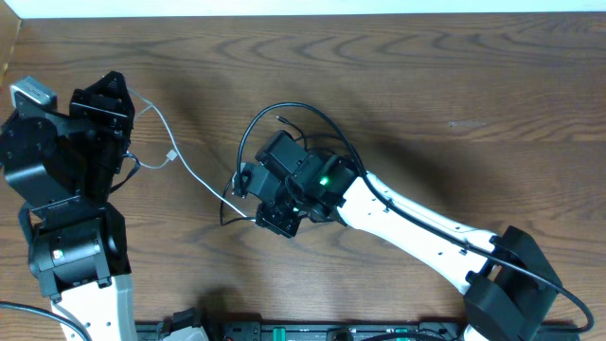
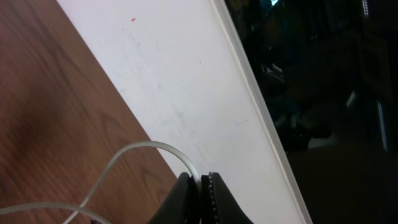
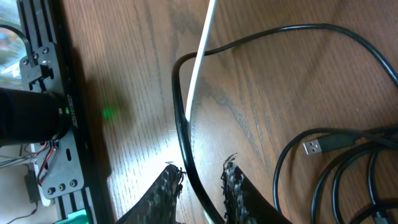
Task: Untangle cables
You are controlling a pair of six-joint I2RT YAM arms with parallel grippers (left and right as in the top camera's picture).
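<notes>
Cables [image 1: 284, 106] lie tangled: left gripper [image 2: 200, 180] clamps the white cable [image 2: 143, 144] toward the far-left corner of the table [image 1: 426, 76]; right gripper [image 3: 200, 169], jaws apart, straddles a black cable [image 3: 183, 124] mid-table. White crosses black there; untangling looks barely begun.

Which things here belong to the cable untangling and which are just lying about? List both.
Job: white cable, pinched in the left gripper; black cables, one lying inside the open right gripper.
Just there: wooden table; white board; black metal rail.

No readable text, labels or numbers anywhere.
</notes>
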